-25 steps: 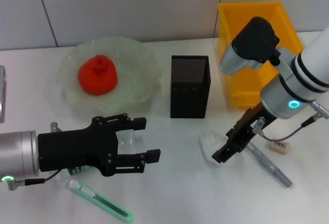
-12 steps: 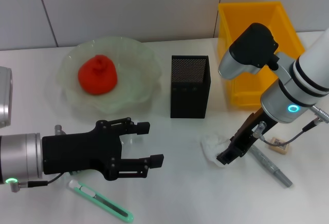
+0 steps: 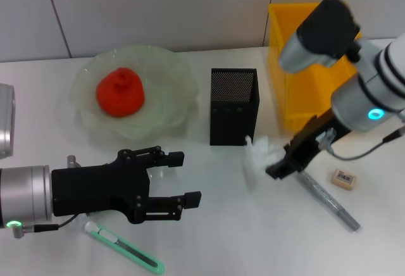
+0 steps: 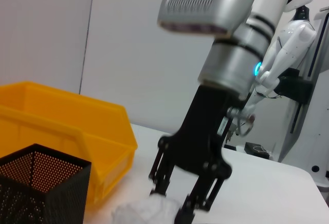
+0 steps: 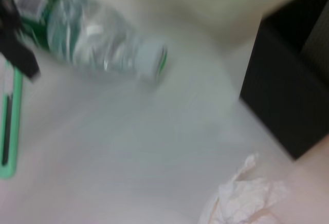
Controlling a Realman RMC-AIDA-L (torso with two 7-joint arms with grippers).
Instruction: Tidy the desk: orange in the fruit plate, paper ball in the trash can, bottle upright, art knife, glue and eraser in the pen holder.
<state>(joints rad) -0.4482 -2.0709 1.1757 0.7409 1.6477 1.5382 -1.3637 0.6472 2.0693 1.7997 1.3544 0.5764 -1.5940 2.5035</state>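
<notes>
White paper ball (image 3: 258, 156) was pinched in the right hand (image 3: 273, 167), lifted off the desk (image 3: 228, 238) beside the pen holder (image 3: 233, 106), near the yellow bin (image 3: 286, 92). Left hand (image 3: 180, 178) hovered with fingers spread, holding nothing, above the knife (image 3: 123, 247). Orange (image 3: 119, 92) sat in the plate (image 3: 171, 80). Bottle (image 5: 92, 35) lay on its side.

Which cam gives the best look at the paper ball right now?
Head view: the paper ball shows whole, at the right gripper, between the pen holder and the yellow trash can. Left wrist catches only its top under the fingers; right wrist clips it at the frame edge.
</notes>
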